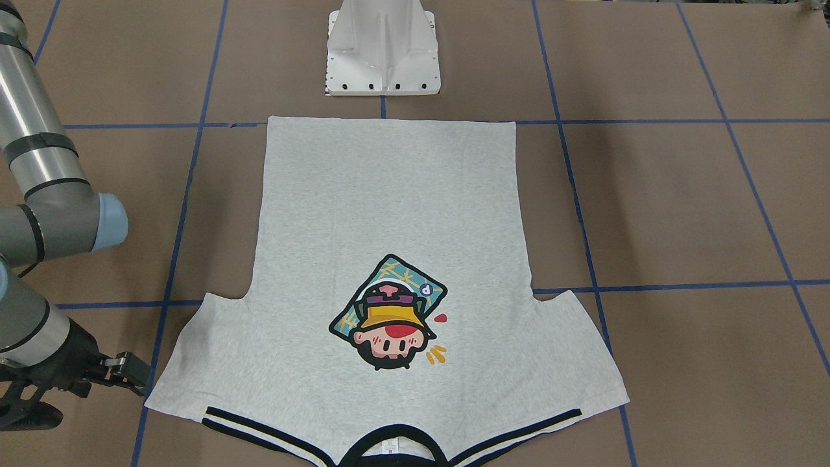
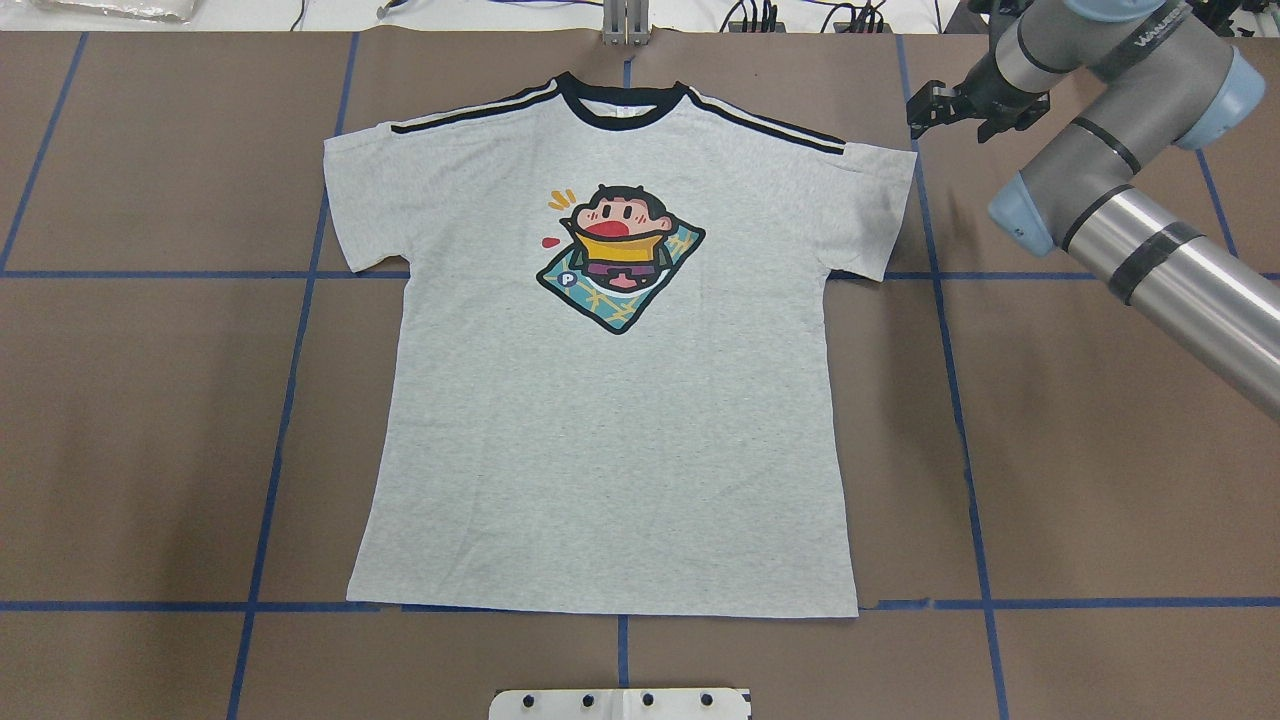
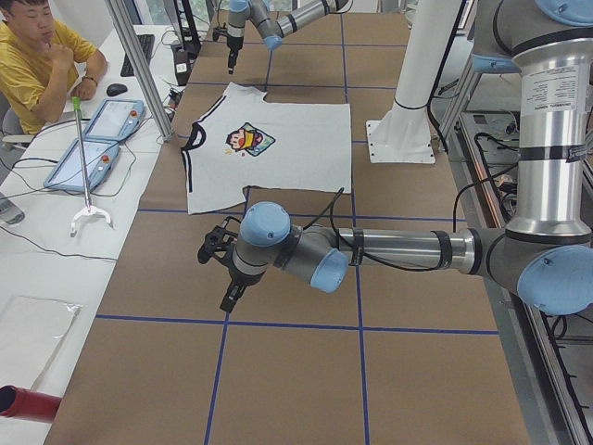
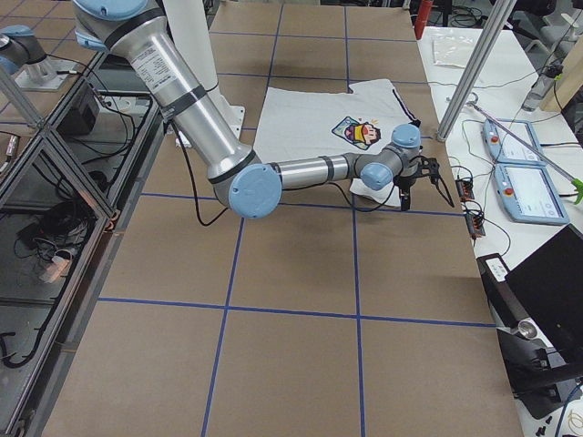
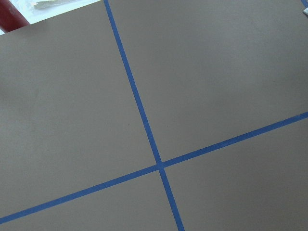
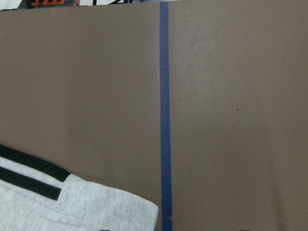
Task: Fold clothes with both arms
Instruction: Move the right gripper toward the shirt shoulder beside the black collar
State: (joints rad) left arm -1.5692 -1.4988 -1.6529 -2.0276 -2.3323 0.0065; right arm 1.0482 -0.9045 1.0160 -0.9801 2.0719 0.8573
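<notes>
The T-shirt (image 2: 610, 420) lies flat, print up, across the middle of the overhead frame on the brown table (image 2: 1100, 450). Its hem (image 2: 600, 608) is at the bottom and its black collar (image 2: 620, 108) at the top. It looks light, thin and limp, so it will likely sag and crease wherever it is unsupported. It should slide rather than snag, and nothing about it can break. The best holds seem to be paired corners, at hem or shoulders, pinching both layers.

No container shows. The left gripper (image 3: 220, 278) hangs at lower centre of the left side view, well apart from the shirt, and I cannot tell how its fingers stand. At the overhead's upper right, the right gripper (image 2: 928, 103) is spread and empty, just beside the sleeve (image 2: 870, 200)
</notes>
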